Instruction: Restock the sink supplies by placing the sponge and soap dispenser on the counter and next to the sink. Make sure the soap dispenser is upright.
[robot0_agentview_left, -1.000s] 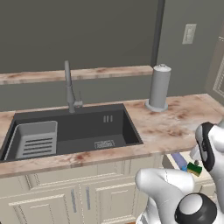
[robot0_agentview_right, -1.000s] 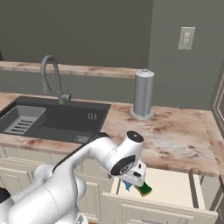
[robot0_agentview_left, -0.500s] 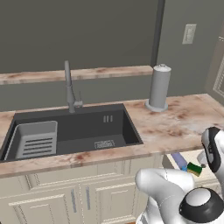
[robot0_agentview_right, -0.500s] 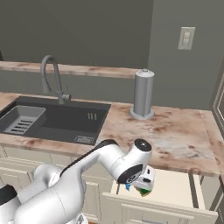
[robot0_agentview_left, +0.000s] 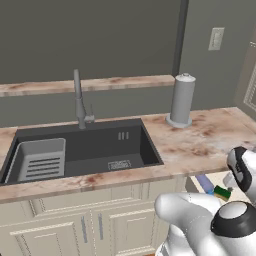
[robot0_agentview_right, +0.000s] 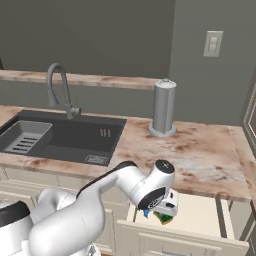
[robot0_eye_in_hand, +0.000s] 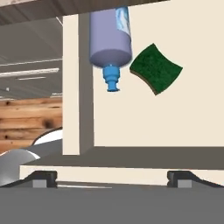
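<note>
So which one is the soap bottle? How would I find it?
Start at the sink, go right along the counter, then look down into the open drawer below its edge. The soap bottle lies there on its side beside the sponge. It is the round lavender one with a blue pump tip; the sponge is flat and green.

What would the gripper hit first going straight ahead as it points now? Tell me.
Probably the open drawer's bare floor: the gripper looks down into it, with the soap dispenser and sponge lying farther along. Depth is unclear.
</note>
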